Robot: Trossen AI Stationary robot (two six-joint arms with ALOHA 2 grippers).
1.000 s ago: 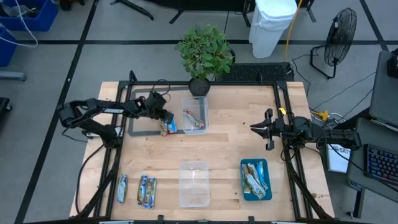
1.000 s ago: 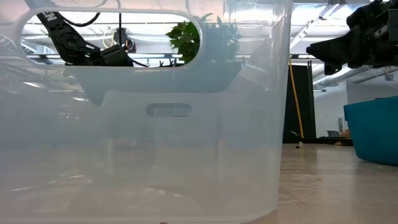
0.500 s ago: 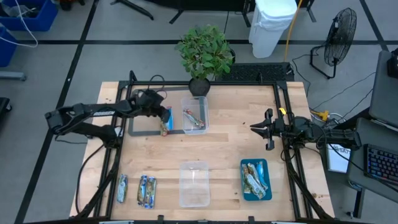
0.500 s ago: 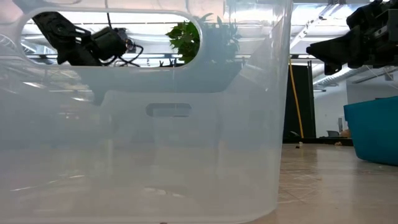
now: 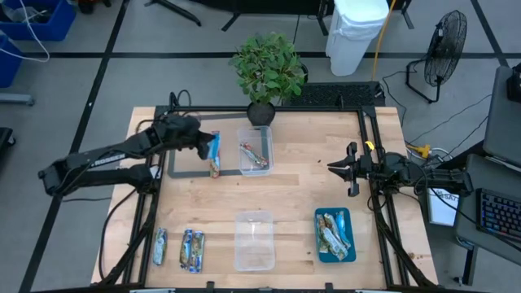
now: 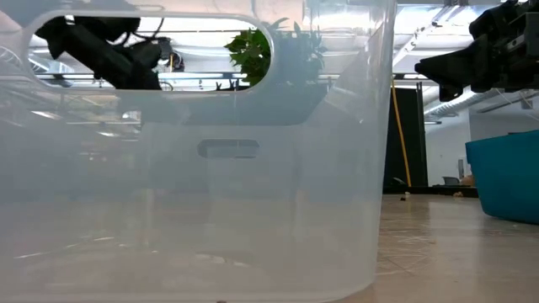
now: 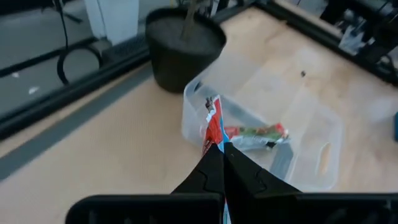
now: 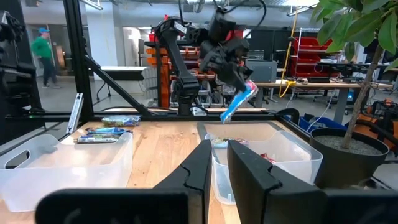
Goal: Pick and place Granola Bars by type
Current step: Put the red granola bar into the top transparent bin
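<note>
My left gripper [image 5: 203, 145] [image 7: 219, 152] is shut on a red-blue granola bar [image 5: 215, 153] [image 7: 212, 127]. It holds the bar in the air over the wood inside a grey outline on the table, beside a clear tub [image 5: 255, 150] that holds bars [image 7: 255, 134]. More bars lie flat at the near left [image 5: 160, 246] [image 5: 192, 250]. Several others fill a teal tray [image 5: 334, 234]. My right gripper [image 5: 332, 168] [image 8: 219, 163] waits above the table's right side, open by a narrow gap. My left gripper pinches the red-blue bar between its two fingertips [image 7: 210, 163] by one end [image 8: 249, 87]. The bar is lifted clear of the table. It slants down from the fingers, and its blue end [image 8: 227, 114] is lowest.
An empty clear tub [image 5: 254, 240] stands at the near middle and fills most of the low view [image 6: 210, 168]. A potted plant [image 5: 269, 69] stands at the far edge behind the filled tub. Bare wood lies between the tubs and to the right of them.
My left gripper has risen and drawn toward the table's far-left, turning as it went. The red-blue bar, which was low inside the grey outline on the table, is now lifted clear and hangs slanted from the fingers.
</note>
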